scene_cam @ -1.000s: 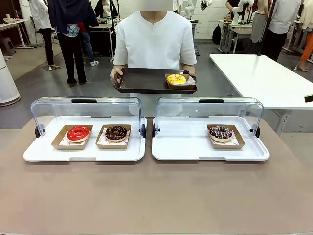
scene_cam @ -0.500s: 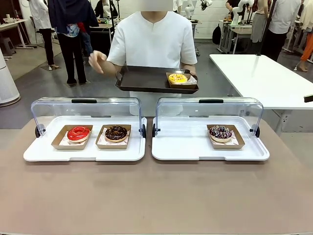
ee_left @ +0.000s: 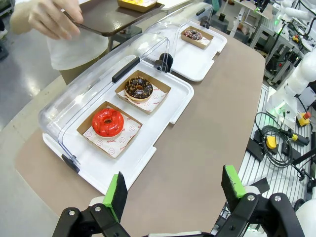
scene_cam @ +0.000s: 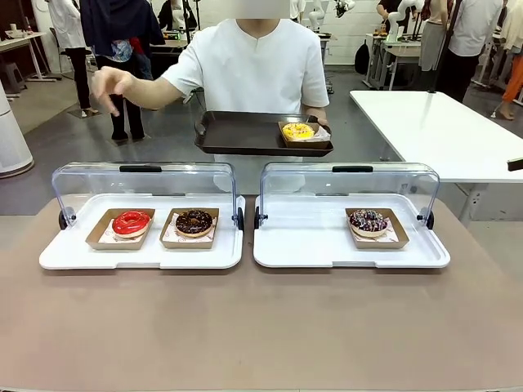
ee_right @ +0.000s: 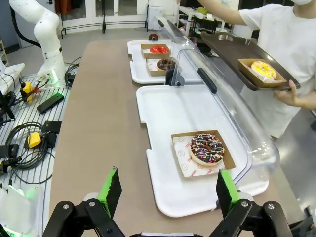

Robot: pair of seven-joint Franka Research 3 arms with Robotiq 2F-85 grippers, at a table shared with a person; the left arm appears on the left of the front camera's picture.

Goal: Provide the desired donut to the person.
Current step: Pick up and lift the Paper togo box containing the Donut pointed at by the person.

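The person (scene_cam: 257, 65) in a white top stands at the far side, holding a dark tray (scene_cam: 245, 135) with a yellow donut (scene_cam: 297, 131) on it. One hand (scene_cam: 110, 86) is stretched out to the left above the left display case (scene_cam: 143, 216). That case holds a red donut (scene_cam: 131, 222) and a chocolate donut (scene_cam: 194, 221). A sprinkled chocolate donut (scene_cam: 368, 220) sits in the right display case (scene_cam: 351, 216). My left gripper (ee_left: 173, 190) hangs open over the table's near-left edge, and my right gripper (ee_right: 165, 190) is open near the right case's front.
Both cases have clear lids raised at the back. A white table (scene_cam: 441, 131) stands at the right. Cables and small devices (ee_right: 29, 123) lie on a grille beside the table. Bystanders (scene_cam: 114, 49) stand far behind.
The person has let go of the tray with one hand and reached it out and up to the left. The tray now rests in the other hand. Neither gripper has moved.
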